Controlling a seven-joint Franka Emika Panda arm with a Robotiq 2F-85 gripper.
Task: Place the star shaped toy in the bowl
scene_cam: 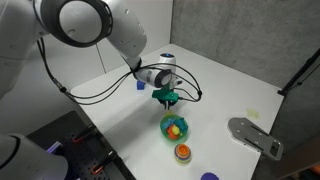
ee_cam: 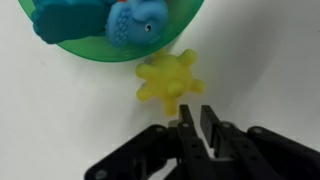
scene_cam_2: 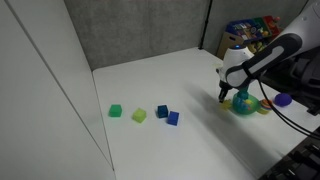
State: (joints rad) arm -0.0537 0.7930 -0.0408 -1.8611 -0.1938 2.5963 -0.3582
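Star toy (ee_cam: 168, 82) sat on the bench (ee_cam: 270, 60) touching the green bowl's (ee_cam: 95, 52) rim, not in. Gripper (ee_cam: 196, 120) was slightly open, empty, beside it. Grasp and placement remained.

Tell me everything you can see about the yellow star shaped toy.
In the wrist view the star toy is pale yellow, matte like soft rubber, with short rounded points. It lies flat on the white table, just outside the green bowl, by its rim. The slightly open fingers end at its lower edge; contact is unclear.
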